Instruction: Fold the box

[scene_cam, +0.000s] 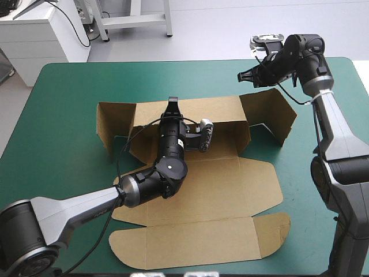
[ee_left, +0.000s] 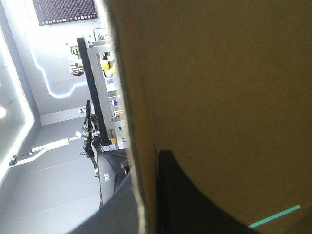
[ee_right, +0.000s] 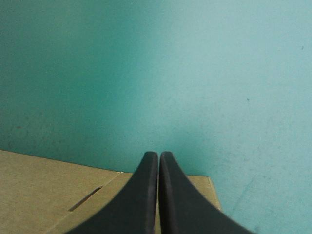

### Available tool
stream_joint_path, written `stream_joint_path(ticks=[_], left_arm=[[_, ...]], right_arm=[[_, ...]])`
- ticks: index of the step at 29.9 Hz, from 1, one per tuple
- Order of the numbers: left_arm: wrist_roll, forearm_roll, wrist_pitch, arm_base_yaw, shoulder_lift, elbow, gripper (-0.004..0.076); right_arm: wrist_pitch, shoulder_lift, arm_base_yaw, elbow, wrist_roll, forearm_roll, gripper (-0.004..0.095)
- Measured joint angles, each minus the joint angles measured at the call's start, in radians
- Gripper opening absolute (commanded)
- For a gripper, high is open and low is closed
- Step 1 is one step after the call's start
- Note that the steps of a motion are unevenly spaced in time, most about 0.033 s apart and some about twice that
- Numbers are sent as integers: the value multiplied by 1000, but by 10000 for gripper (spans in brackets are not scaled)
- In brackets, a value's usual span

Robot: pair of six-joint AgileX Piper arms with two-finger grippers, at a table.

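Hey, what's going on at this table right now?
Two robot arms are partway through folding a cut sheet of brown cardboard box on the teal-green table cover. The left gripper is shut on the raised rear wall, with the board pinched between its black fingers. The right gripper hangs shut and empty above the table beside the box's far right flap. The front panels lie flat.
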Motion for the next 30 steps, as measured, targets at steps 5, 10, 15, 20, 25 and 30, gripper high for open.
stream_joint_path(ticks=[5, 10, 15, 20, 25, 30], left_arm=[[0, 0, 0, 0, 0, 0, -8], [0, 2, 0, 0, 0, 0, -8], [-1, 7, 1, 0, 0, 0, -8], [-1, 15, -15, 0, 0, 1, -8], [-1, 25, -21, 0, 0, 2, -8], [-1, 30, -23, 0, 0, 4, -8]], right_arm=[[-12, -37, 0, 95, 0, 6, -2], [-21, -112, 0, 198, -21, 7, -2], [-23, -200, 0, 301, -48, 2, -2], [-29, -256, -15, 383, -55, 2, -2], [-40, -275, -57, 443, -86, 68, -2], [-36, -285, -96, 487, -118, 115, -2]])
